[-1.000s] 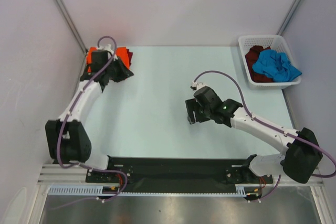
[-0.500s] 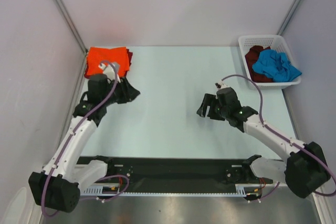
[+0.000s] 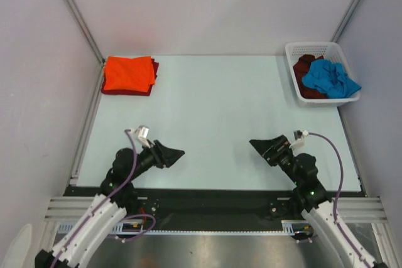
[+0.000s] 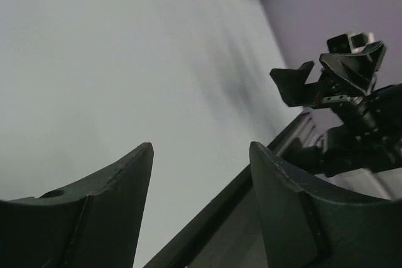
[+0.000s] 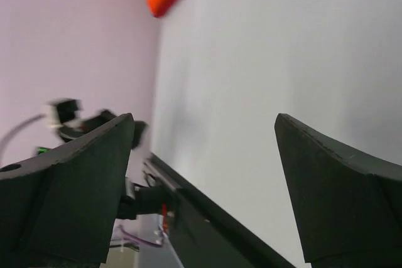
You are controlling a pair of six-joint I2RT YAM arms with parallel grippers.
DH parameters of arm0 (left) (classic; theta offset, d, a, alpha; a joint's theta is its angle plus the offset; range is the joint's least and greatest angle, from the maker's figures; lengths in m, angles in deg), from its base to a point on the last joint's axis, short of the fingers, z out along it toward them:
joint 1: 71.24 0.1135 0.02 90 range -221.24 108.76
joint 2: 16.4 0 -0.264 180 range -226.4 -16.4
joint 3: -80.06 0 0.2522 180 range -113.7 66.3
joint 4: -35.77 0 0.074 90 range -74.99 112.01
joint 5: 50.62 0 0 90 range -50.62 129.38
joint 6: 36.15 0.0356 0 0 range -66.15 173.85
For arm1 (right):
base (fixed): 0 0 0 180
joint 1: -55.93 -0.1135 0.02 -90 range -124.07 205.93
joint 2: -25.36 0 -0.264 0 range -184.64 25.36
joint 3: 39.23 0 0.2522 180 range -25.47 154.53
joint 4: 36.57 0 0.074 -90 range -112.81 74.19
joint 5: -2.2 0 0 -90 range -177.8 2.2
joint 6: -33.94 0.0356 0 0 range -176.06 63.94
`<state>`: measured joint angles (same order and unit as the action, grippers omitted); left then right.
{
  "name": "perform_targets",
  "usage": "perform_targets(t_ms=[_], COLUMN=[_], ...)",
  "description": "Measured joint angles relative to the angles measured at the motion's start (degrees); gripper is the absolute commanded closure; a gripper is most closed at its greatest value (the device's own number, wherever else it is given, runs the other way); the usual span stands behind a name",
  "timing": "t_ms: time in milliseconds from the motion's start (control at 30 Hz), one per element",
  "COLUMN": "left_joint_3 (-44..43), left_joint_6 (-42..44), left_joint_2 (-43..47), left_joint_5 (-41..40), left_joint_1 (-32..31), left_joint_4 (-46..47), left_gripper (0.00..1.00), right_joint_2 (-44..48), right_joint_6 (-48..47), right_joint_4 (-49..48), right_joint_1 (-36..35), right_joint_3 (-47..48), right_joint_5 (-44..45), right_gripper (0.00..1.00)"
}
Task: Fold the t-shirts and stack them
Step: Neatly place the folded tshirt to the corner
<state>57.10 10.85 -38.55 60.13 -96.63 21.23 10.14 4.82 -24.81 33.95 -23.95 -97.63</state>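
A fixed camera looks down on a pale table (image 3: 207, 105) with two black-and-white robot arms at its near edge. At the far left corner a bright orange t-shirt (image 3: 128, 73) is laid folded and square on top of a dark red t-shirt (image 3: 154, 71), of which only the edges are seen. Near the front edge the left gripper (image 3: 174, 154) is held low over bare table, its jaws parted to a medium gap with nothing between them, as the left wrist view confirms. Across from it, the right gripper (image 3: 260, 147) is spread wide and is likewise empty. At the far right corner a white lattice basket (image 3: 292, 51) is seen, and in it a crumpled blue t-shirt (image 3: 330, 78) is heaped over a dark maroon t-shirt (image 3: 306, 67). Two shirts appear to be done and two not yet begun, so a fetch from the basket is judged to be the step in hand. It would best be made by the right arm, which is nearer. The blue shirt should be pinched at a single edge — not a bunched wad — and lifted well above the rim so the maroon one is not dragged out. It should then be spread flat mid-table, with the left gripper taking the opposite edge.
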Motion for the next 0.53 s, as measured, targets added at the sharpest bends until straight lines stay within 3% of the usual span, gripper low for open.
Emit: perform_targets(t_ms=[67, 167, 300, 533], left_joint_3=[5.0, 6.8, 6.7, 6.7], left_joint_6=[-5.4, -14.2, -20.2, -22.8], left_joint_2=[9.4, 20.5, 21.9, 21.5], left_joint_5=[0.0, 0.1, 1.9, 1.9], left_joint_1=[0.0, -0.1, -0.5, -0.8], left_joint_4=[1.6, 4.0, 10.5, 12.1], left_gripper=[0.31, 0.32, 0.32, 0.3], right_joint_2=[9.0, 8.4, 4.6, 9.1], right_joint_6=[1.9, 3.7, 4.8, 5.6], right_joint_4=[2.4, 5.4, 8.9, 9.8], right_joint_1=[0.0, -0.2, -1.7, -2.7], right_joint_3=[0.3, 1.1, 1.1, 1.3], right_joint_5=[-0.3, -1.1, -0.7, 0.4], right_gripper=[0.0, 0.0, 0.0, 0.0])
